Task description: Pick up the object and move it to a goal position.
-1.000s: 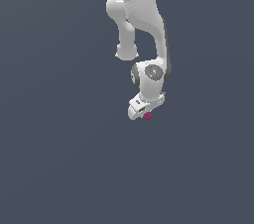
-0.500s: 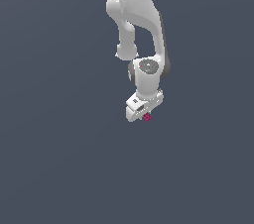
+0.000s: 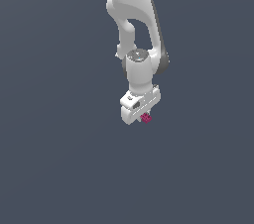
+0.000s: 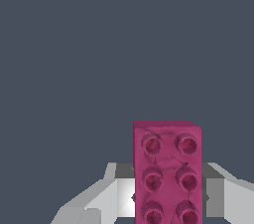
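Note:
The object is a small magenta-pink brick (image 3: 146,117) with studs on one face. In the exterior view it pokes out just under my white gripper (image 3: 144,115), mostly hidden by the hand. In the wrist view the brick (image 4: 167,173) stands large between the two grey-white fingers (image 4: 96,200), which press on its two long sides. My gripper (image 4: 166,203) is shut on the brick. The brick hangs above the dark grey floor.
The floor (image 3: 59,158) is a plain dark grey surface all around. The white arm (image 3: 134,20) rises from the gripper towards the top of the exterior view. No goal marker shows.
The arm has moved the gripper and the held brick slightly towards the exterior view's left, and the wrist has turned a little. The grip on the brick is unchanged.

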Action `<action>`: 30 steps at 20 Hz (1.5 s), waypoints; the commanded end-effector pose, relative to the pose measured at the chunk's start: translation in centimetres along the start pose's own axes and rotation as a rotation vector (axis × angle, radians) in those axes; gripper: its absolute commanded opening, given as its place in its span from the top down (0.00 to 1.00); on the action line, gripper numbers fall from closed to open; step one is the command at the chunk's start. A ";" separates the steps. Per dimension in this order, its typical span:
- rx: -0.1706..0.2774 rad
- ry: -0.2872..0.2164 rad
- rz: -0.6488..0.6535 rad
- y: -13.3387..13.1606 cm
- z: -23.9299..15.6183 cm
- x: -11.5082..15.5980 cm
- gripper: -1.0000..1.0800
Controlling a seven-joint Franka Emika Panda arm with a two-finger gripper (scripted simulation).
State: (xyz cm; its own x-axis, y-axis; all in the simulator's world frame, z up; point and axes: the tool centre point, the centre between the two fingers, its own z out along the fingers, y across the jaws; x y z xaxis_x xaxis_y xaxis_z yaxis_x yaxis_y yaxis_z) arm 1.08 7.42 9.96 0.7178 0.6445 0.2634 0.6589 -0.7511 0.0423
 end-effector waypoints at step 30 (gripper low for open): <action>-0.020 0.498 -0.340 9.6 -16.8 7.4 1.00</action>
State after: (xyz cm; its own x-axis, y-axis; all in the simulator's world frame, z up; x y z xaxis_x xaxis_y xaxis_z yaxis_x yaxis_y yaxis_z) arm 8.66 2.89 27.40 0.3027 0.7114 0.6343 0.8204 -0.5332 0.2065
